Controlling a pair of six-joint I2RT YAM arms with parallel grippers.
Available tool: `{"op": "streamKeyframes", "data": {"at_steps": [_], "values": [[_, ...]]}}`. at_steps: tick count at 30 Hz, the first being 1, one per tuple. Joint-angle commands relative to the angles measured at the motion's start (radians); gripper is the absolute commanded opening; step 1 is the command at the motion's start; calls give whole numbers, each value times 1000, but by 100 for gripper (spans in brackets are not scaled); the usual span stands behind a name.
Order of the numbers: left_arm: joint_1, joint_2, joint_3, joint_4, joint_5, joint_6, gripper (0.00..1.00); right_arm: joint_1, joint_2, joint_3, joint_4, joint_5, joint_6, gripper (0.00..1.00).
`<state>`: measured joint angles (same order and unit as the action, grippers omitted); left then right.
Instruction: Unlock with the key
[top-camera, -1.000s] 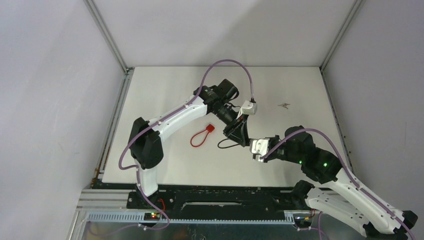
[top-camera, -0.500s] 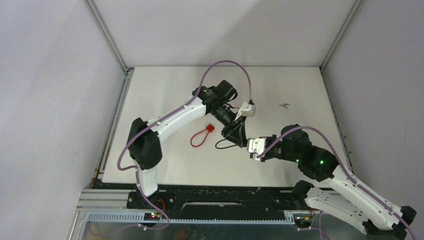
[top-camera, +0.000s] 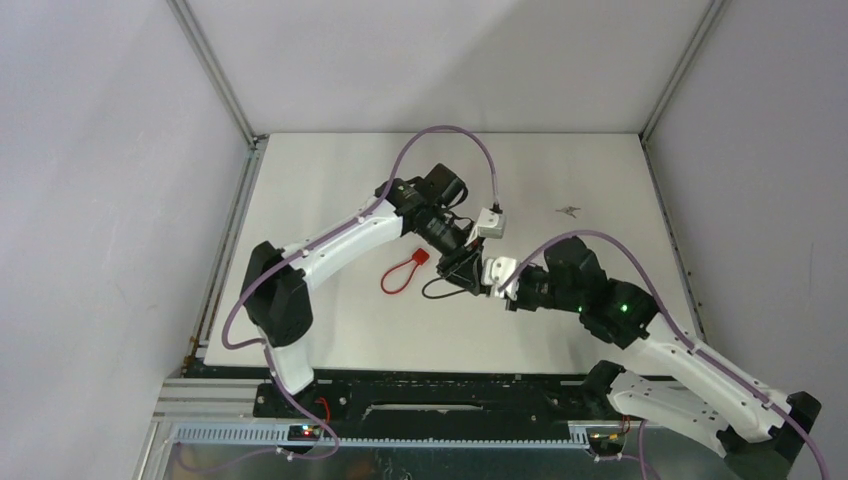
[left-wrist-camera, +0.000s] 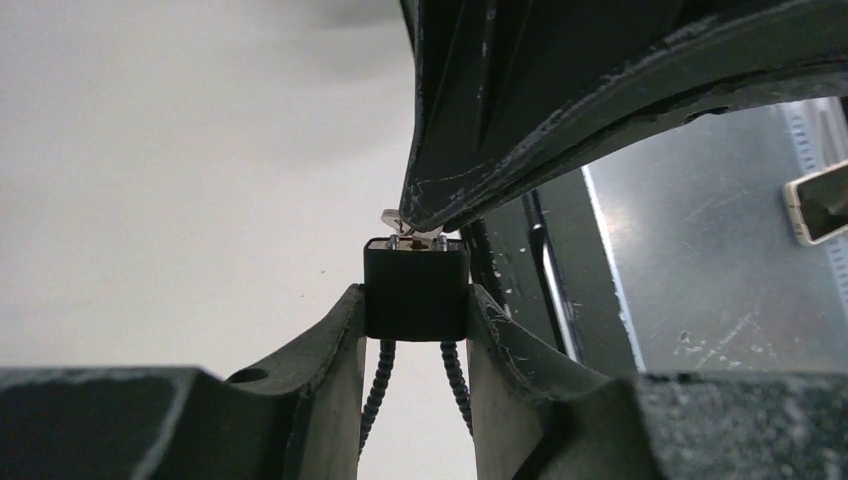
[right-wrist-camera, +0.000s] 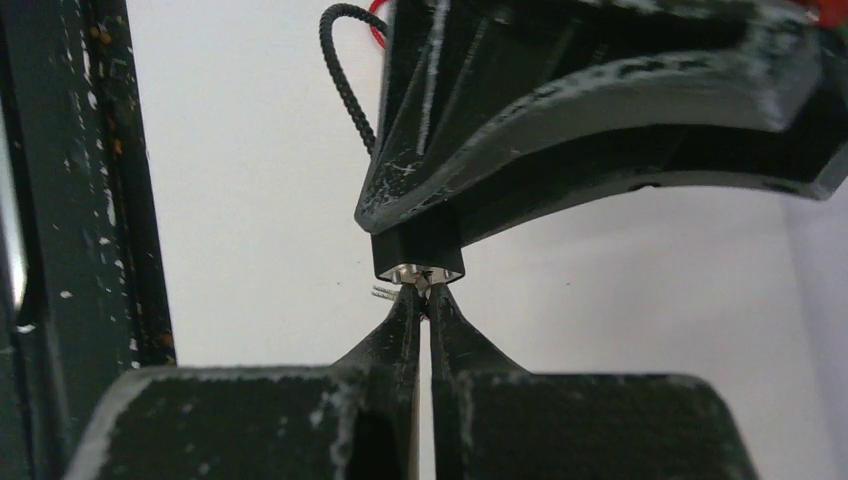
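Key (left-wrist-camera: 400, 220) at black cable lock (left-wrist-camera: 415, 280)

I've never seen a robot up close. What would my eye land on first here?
The two arms meet nose to nose mid-way across the white table. The left gripper clamps a small black padlock with a cord loop, and the right gripper is pinched shut on what looks like a tiny silvery key at the padlock's face. Left of them, a red loop lies on the table.

Small black lock (left-wrist-camera: 416, 290) clamped in left gripper (left-wrist-camera: 416, 308), black braided cable loop (left-wrist-camera: 378, 385) trailing. Silver key (right-wrist-camera: 421, 281) at its metal face, pinched by right gripper (right-wrist-camera: 421, 305).
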<state>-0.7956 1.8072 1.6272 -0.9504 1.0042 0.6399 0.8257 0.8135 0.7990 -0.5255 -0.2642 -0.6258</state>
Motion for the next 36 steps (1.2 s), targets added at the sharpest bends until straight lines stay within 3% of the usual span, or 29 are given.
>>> {"op": "streamKeyframes", "data": {"at_steps": [1,16,27,36], "values": [[-32,-121,-31,189,21,-72,0,-102,64,105,34,-131,148,0],[-35,-165,-88,255,-106,-98,0,-344,206,216,-2,-403,386,0],[-52,-182,-100,248,-122,-84,0,-417,201,219,-7,-466,400,1],[-20,-186,-108,256,-26,-114,0,-439,106,198,-117,-479,150,34]]}}
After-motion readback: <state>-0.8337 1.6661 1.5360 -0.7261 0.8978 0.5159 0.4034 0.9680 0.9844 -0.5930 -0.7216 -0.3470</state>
